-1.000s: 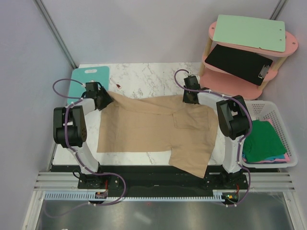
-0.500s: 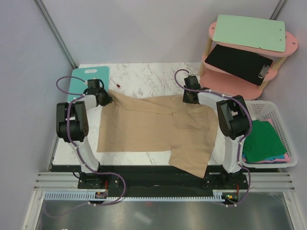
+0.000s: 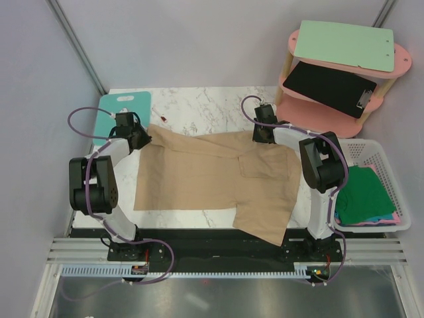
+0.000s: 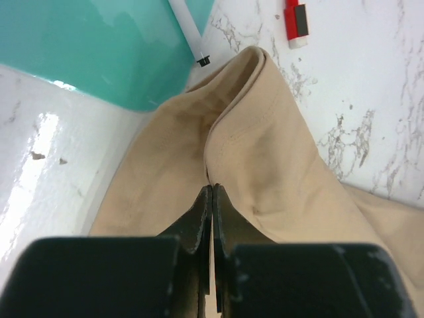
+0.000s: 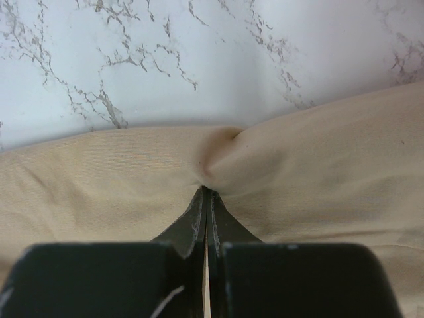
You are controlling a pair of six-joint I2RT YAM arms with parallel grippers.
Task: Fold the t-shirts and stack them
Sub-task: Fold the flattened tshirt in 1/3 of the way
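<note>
On marble table, tan t-shirt being kept spread. Far-left corner now being pinched by left gripper, jaws just closed from wide; far edge being pinched by right gripper. Fold likely being readied.

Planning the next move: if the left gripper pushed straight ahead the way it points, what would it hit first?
The tan shirt itself: the left gripper is shut on it, and a raised fold lies right ahead. Past that, perhaps the teal board; depth is unclear.
</note>
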